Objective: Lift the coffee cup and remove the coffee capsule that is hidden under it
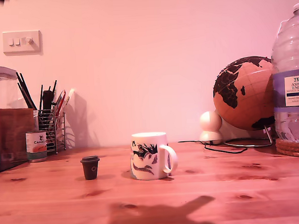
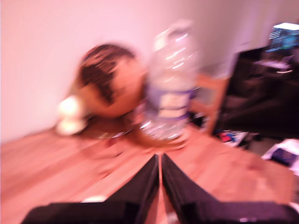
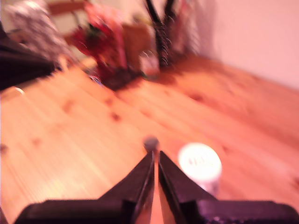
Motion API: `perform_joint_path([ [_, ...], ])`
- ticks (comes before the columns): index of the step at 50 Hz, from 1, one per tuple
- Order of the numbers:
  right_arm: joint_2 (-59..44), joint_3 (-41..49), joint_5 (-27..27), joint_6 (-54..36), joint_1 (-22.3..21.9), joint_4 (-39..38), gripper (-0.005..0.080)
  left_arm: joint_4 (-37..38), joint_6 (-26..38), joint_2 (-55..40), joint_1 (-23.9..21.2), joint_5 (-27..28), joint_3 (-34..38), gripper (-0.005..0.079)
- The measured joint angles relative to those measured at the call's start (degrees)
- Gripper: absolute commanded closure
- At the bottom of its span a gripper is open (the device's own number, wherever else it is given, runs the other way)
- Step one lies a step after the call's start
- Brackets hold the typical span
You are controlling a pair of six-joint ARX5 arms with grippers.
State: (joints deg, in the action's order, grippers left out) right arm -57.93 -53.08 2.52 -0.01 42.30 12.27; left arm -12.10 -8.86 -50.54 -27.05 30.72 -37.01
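The coffee cup, white with a dark print and a loop handle, stands mid-table. The coffee capsule stands uncovered on the wood, a short way toward the exterior view's left of the cup, apart from it. Neither arm shows in the exterior view; only a shadow falls on the near table. My second gripper is shut and empty above the table, with the capsule just beyond its tips and the cup beside them. My first gripper is shut and empty, facing the water bottle and globe. Both wrist views are blurred.
A small labelled tin can, a wire pen holder and a jar crowd the exterior view's back left. A globe, a cable and a large water bottle on coasters stand at its back right. The wooden table stretches forward.
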Motion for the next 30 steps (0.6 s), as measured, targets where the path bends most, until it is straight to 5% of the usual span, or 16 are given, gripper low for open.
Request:
perform_joint_path([
  [30,0.6,0.0,0.0,0.0,0.9,-0.1,0.0763,0.6,0.0,0.2,-4.6,-0.2,0.0,0.0764],
])
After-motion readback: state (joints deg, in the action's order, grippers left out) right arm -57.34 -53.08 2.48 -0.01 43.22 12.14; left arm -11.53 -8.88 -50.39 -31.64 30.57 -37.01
